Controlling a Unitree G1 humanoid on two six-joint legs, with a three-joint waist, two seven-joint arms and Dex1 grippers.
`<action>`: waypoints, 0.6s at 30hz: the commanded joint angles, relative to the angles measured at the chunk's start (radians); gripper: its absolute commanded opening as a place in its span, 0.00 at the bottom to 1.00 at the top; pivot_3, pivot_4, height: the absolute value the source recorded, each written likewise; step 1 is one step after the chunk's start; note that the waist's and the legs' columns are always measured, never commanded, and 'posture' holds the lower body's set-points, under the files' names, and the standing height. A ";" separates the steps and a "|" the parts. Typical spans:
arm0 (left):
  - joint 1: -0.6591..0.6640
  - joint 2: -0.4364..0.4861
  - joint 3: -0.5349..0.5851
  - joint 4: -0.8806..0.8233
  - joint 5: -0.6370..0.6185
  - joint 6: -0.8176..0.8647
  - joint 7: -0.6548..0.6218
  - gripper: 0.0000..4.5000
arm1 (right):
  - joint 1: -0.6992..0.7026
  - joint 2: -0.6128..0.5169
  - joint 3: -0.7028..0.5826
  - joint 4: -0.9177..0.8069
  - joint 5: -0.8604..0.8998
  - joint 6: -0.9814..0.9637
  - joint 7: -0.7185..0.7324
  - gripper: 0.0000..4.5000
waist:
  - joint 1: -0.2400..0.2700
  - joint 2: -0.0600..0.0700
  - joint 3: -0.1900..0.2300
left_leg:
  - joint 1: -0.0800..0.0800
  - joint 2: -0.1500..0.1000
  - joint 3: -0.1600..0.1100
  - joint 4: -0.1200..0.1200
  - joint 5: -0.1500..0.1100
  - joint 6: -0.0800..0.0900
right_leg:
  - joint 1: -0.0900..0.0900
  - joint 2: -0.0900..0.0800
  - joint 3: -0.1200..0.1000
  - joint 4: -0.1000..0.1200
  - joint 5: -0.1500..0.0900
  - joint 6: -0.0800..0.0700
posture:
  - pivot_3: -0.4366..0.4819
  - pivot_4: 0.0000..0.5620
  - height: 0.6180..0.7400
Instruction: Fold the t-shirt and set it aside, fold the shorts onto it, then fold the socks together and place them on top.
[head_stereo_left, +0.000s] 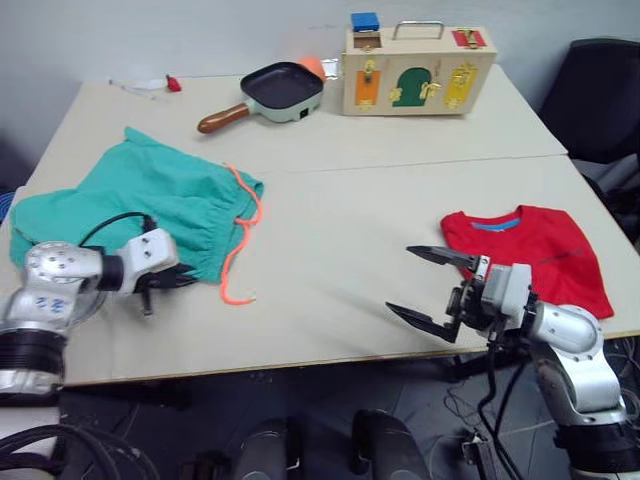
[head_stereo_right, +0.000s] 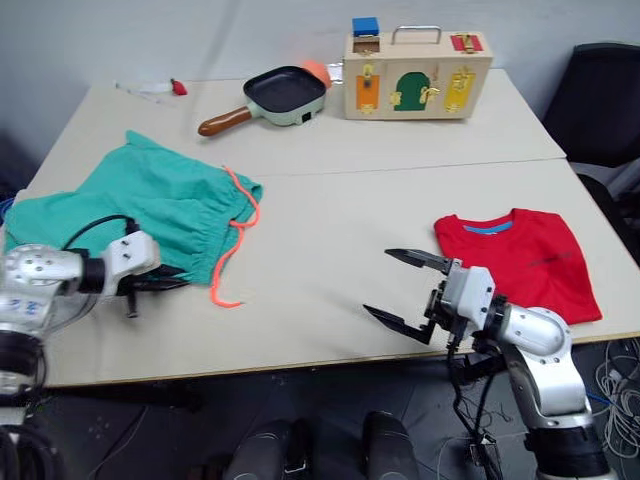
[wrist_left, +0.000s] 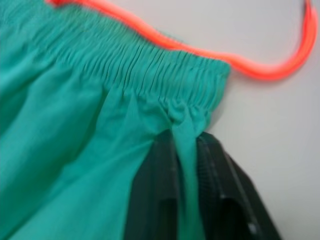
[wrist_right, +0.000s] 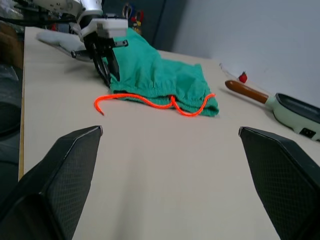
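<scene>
Left eye view: beige tabletop (head_stereo_left: 330, 230) holds folded red cotton t-shirt (head_stereo_left: 535, 255) right; left gripper (head_stereo_left: 178, 280) clamps teal fabric shorts (head_stereo_left: 140, 205) at the waistband; right gripper (head_stereo_left: 432, 288) hovers spread.

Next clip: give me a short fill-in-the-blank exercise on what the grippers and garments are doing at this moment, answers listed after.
1. The left gripper is shut on the waistband corner of the ____.
2. The right gripper hovers with its fingers ____ beside the folded red t-shirt.
3. The orange ____ trails from the waistband of the shorts onto the table.
4. Near the table's far edge, a frying pan lies beside a wooden ____ with latches.

Missing words: shorts; open; drawstring; box
</scene>
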 joint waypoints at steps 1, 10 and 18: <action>-0.052 -0.082 -0.047 -0.210 -0.075 0.128 -0.035 0.00 | 0.014 -0.028 -0.041 0.015 -0.018 -0.043 0.006 1.00 | 0.006 -0.001 0.000 | -0.001 -0.001 0.000 0.001 0.000 0.001 | 0.000 0.001 0.000 0.000 0.000 0.001 | 0.48 0.27 1.00; -0.074 -0.424 -0.284 -0.424 -0.091 0.299 -0.012 0.00 | 0.046 -0.081 -0.071 0.036 -0.021 -0.030 0.019 1.00 | -0.001 -0.001 0.000 | -0.001 -0.001 0.001 0.004 0.000 0.005 | 0.003 0.007 0.001 -0.001 0.003 0.005 | 0.48 0.27 1.00; 0.022 -0.366 -0.195 -0.585 -0.175 0.436 0.011 0.49 | 0.000 -0.110 -0.029 0.014 -0.009 0.057 0.051 1.00 | -0.011 -0.001 0.000 | 0.000 0.004 0.000 0.011 -0.001 0.002 | 0.003 0.004 0.009 -0.001 0.001 0.002 | 0.48 0.27 1.00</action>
